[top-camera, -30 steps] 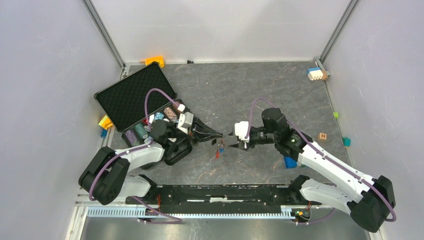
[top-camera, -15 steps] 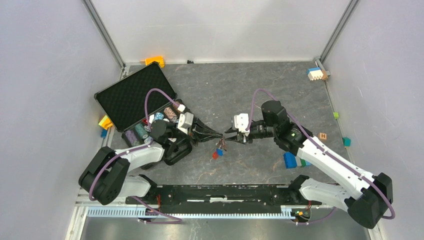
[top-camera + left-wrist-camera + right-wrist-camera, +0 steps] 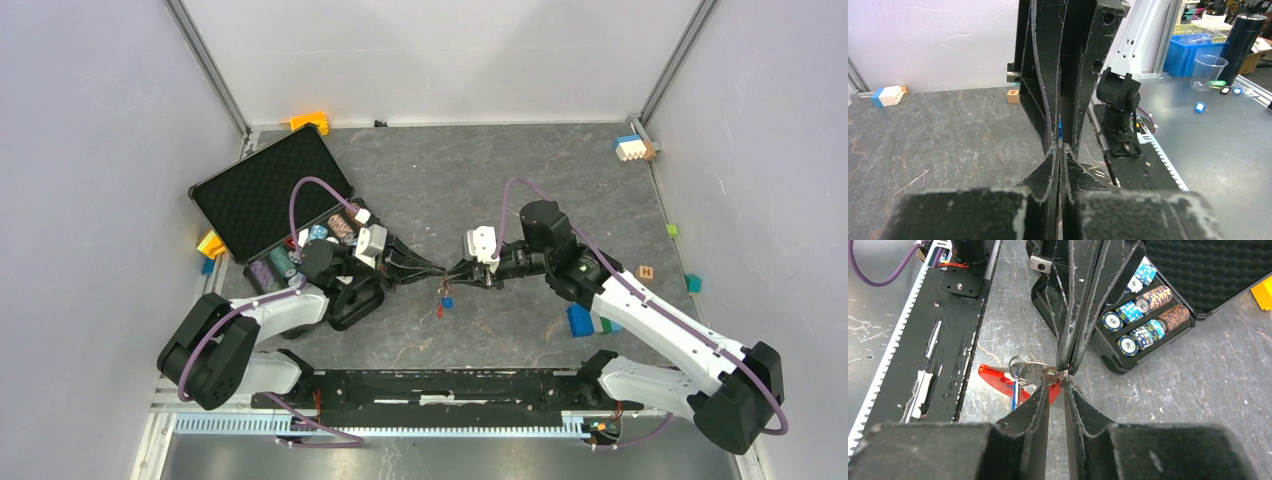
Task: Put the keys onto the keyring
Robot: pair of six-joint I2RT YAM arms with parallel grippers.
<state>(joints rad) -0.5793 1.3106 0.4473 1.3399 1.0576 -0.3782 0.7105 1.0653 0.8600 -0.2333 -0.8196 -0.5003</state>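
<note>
The keyring (image 3: 1024,371) hangs between 2 facing tips: left claw (image 3: 1066,370) clenched on it, right claw (image 3: 1057,387) just beside, barely parted (grip unclear).

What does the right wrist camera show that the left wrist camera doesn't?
Right wrist only: the open poker chip case. Left wrist only: the wooden block and the white-and-blue block. Both: the keyring, and the left pincer and right pincer, tip to tip.
</note>
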